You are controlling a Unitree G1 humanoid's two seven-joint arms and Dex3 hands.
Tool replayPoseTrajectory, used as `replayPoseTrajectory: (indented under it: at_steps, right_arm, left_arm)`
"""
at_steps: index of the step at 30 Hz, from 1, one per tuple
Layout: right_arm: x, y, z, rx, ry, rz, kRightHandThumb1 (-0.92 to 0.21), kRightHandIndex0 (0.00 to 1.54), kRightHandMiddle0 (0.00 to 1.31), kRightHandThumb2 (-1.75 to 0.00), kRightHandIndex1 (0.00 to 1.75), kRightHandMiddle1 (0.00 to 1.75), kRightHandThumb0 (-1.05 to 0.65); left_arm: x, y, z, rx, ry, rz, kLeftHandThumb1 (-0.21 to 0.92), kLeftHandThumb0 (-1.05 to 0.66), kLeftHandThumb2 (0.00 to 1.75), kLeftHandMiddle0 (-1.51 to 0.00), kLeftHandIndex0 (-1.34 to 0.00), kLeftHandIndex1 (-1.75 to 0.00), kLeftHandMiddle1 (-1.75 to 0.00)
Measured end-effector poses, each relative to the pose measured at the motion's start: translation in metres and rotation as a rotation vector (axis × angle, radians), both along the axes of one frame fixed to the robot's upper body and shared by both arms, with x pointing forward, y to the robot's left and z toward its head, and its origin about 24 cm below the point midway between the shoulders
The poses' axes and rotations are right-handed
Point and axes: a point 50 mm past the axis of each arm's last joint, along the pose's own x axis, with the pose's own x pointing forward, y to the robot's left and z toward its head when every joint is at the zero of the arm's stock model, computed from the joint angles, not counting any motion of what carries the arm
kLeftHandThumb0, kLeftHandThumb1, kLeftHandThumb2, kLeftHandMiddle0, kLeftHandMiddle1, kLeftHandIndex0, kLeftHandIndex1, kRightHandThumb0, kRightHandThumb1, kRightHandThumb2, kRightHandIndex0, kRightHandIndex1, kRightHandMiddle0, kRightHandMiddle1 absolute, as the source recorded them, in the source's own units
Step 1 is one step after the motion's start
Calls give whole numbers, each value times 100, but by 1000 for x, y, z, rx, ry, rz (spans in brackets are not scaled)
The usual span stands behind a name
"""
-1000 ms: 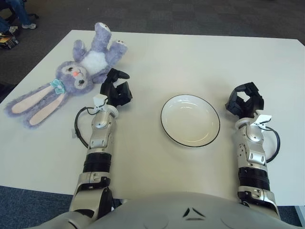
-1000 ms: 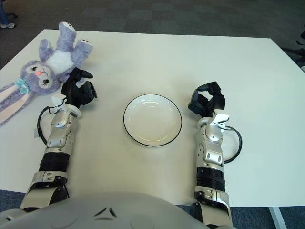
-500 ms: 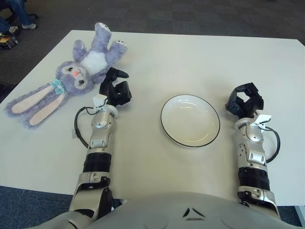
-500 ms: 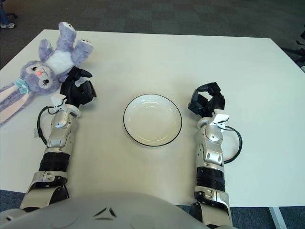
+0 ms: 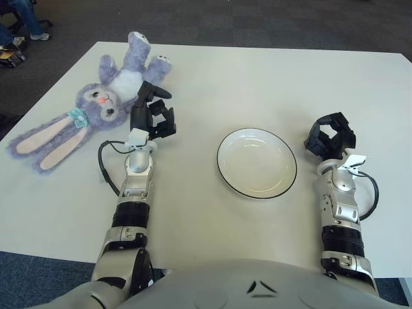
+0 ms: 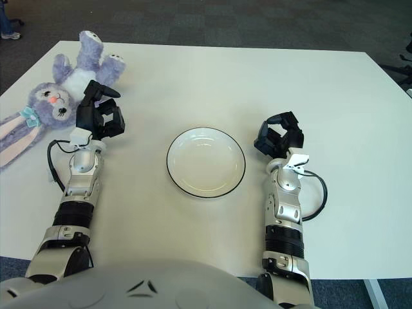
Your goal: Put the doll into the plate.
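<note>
- White tabletop (image 5: 212, 71) fills the view, with dark carpet beyond its far edge; at about ten o'clock on it lies the doll (image 5: 96, 96), a purple plush rabbit on its back, its legs toward the far edge and its long ears trailing toward the near-left edge.
- Lying flat and loose as it is, the rabbit offers its white belly and right flank to a grasp from the plate side, which looks like the reason the left hand (image 5: 152, 116) is raised just beside that flank.
- That left hand has its dark fingers nearly closed and grips nothing; whether a fingertip brushes the plush I cannot tell, so I judge the reach to be in hand and the grasp not yet made.
- At the table's centre, around three o'clock from the rabbit and well apart from it, sits the plate (image 5: 226, 174), a shallow white dish with a thin dark rim.
- Nothing lies in the plate, so the task's goal is not yet met.
- At three o'clock from the plate, the right hand (image 5: 330, 136) shows idle, its fingers loosely curled around nothing, clear of the route the rabbit would take.
</note>
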Motion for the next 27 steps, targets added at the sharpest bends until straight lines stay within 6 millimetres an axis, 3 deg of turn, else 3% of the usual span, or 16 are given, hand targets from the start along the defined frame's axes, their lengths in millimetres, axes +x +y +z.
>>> replayPoseTrajectory:
  at_steps: [13,14,16,18,20,23,27]
  right_arm:
    - [2,0,0,0,3,1,-40,116,55,-122,175,175,-46]
    - [2,0,0,0,4,2,-40,116,55,-122,175,175,-46]
    - [2,-1,0,0,6,1,-40,116,55,-122,175,175,-46]
    - [2,-1,-1,1,13,0,-40,116,55,-122,175,175,-46]
    - [1,-1,-2,2,18,0,-40,116,55,-122,175,175,-46]
    - [2,-1,-1,0,19,1,-40,116,55,-122,175,175,-46]
    - [2,-2,-1,-3,20,2,-40,116,55,-122,175,175,-46]
  left_arm:
    - [-27,18,11,283,-98,221,90,-36,54,-116,-21,-174,-175]
    - [-30,21,11,302,-93,232,90,-36,54,-110,-21,-174,-175]
    - [-34,29,11,339,-82,258,89,-54,54,-76,-8,-143,-175]
    - [-37,38,13,376,-67,288,89,-61,55,-39,-4,-126,-149]
    - [-38,45,15,422,-48,311,89,-68,54,-21,-2,-106,-126]
    - [-37,55,21,514,-14,350,91,-79,49,-6,0,-82,-108]
    - [-36,63,29,630,13,411,92,-87,46,-1,0,-66,-88]
